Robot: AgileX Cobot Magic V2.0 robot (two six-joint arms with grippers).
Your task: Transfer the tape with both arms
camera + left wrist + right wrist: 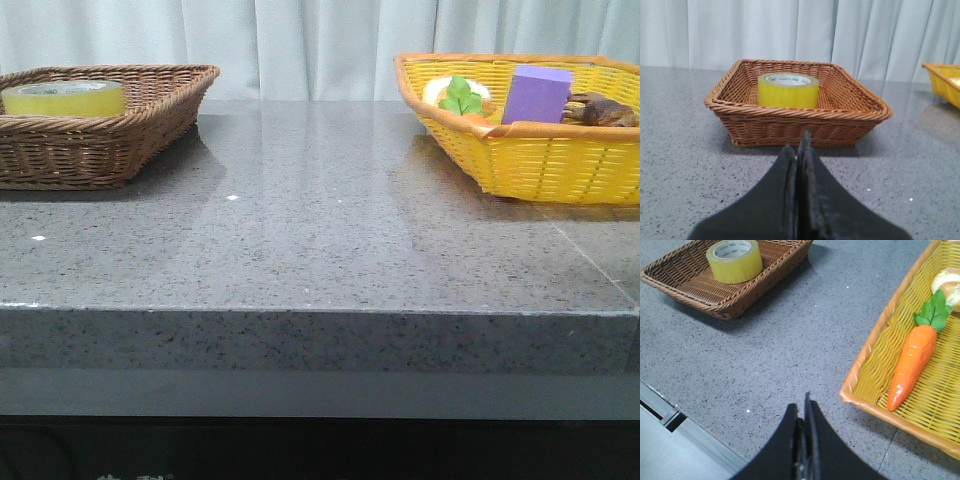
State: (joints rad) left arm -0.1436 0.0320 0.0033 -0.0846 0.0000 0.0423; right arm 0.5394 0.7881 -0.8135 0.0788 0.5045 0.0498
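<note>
— Front view first: where's the tape [64, 97]?
— Lying flat in the brown wicker basket [150, 120], far left of the grey speckled table [320, 250]. Only its upper part shows over the rim there. Left wrist cam shows it better: roll [788, 90] sits hole-up toward the back of the basket [790, 127], white core w/ small print on top.
— Anything touching it?
— No. Both grippers are well apart from it. Left gripper [799, 150] hangs over bare table in front of the basket, jaws pressed together, nothing between them. Right gripper [804, 410] likewise: fingers closed flat against each other, empty, above the table btwn the two baskets.
— Right side?
— Yellow basket [540, 160], far right. Holds a purple block [537, 94] standing upright, a toy carrot [910, 362] w/ green leaves, a pale round item [950, 285] next to the leaves, and something brown [600, 108] at the right edge; can't tell what that is.
— Background?
— White curtain [320, 40] behind the table.
</note>
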